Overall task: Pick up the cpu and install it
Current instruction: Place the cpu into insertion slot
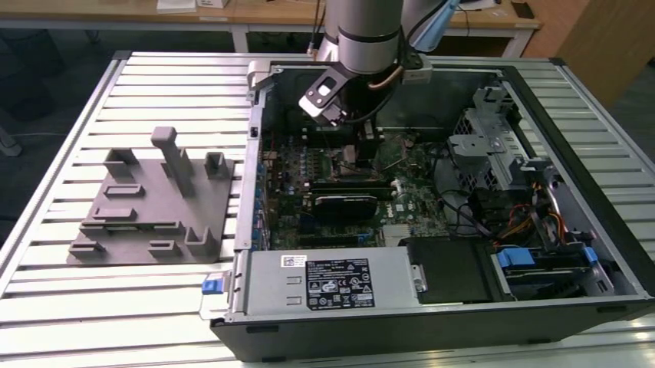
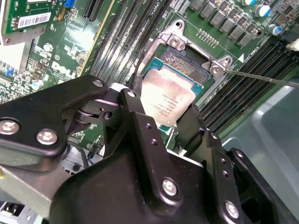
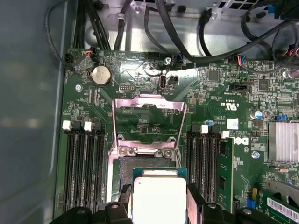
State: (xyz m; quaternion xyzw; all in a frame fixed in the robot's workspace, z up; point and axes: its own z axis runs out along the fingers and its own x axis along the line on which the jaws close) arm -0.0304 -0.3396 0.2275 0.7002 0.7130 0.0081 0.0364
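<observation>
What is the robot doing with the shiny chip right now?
Both fingers shut on the chip, one each side. Chip over the open socket; seated or not, cannot tell. Socket lid flipped up, out of the way.

Beneath the hand (image 3: 159, 193) gripping the cpu (image 2: 170, 95), the open socket (image 2: 187, 63) lies unobstructed, hemmed by memory slots (image 3: 84, 168) on both flanks, the raised retention frame (image 3: 149, 103) at one end and cables (image 3: 88, 23) beyond.
</observation>
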